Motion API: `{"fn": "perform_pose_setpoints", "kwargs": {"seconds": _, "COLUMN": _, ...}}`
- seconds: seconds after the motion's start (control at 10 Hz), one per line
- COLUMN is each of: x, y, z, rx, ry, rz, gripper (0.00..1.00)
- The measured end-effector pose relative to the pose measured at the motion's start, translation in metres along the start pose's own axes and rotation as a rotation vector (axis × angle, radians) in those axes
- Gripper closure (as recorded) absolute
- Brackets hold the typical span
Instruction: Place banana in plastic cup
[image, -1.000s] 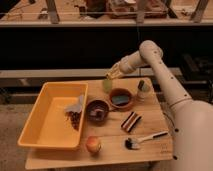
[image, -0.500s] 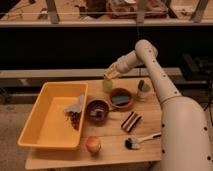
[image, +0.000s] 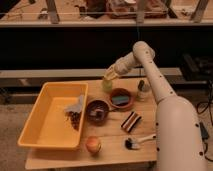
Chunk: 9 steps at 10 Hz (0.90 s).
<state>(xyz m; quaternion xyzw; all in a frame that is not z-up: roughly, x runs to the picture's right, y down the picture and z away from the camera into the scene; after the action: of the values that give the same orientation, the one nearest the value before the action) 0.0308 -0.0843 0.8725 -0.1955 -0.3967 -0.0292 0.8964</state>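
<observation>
Banana (image: 109, 75): small yellow piece at the tip of the gripper (image: 112, 72), raised off the table and directly over the plastic cup (image: 107, 85). It appears to be carried there, presumably so it can drop straight into the cup's mouth. The gripper is shut, but whether it truly has hold of the piece cannot be told.

Plastic cup: pale yellow-green, upright at the table's far edge, just left of the reddish-brown bowl (image: 131, 101). Judged the step in hand: lining up above the cup before release.

Arm: reaches from the robot's body at right, up to a raised elbow, then slopes down and left to the cup, with the wrist angled downward.

Nearby: dark teal block (image: 120, 99) inside the reddish-brown bowl; glass jar (image: 144, 90) just right of it; darker bowl (image: 89, 107) to the front left.

Farther out: yellow tray (image: 35, 120) at left; orange-red fruit (image: 93, 145) near the front edge; striped packet (image: 131, 121); brush (image: 137, 142); wooden table (image: 115, 156).
</observation>
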Motion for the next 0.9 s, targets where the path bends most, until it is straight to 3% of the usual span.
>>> {"fn": "perform_pose_setpoints", "kwargs": {"seconds": 0.9, "x": 0.016, "y": 0.005, "z": 0.024, "rx": -0.028, "ry": 0.008, "rz": 0.029, "gripper": 1.0}}
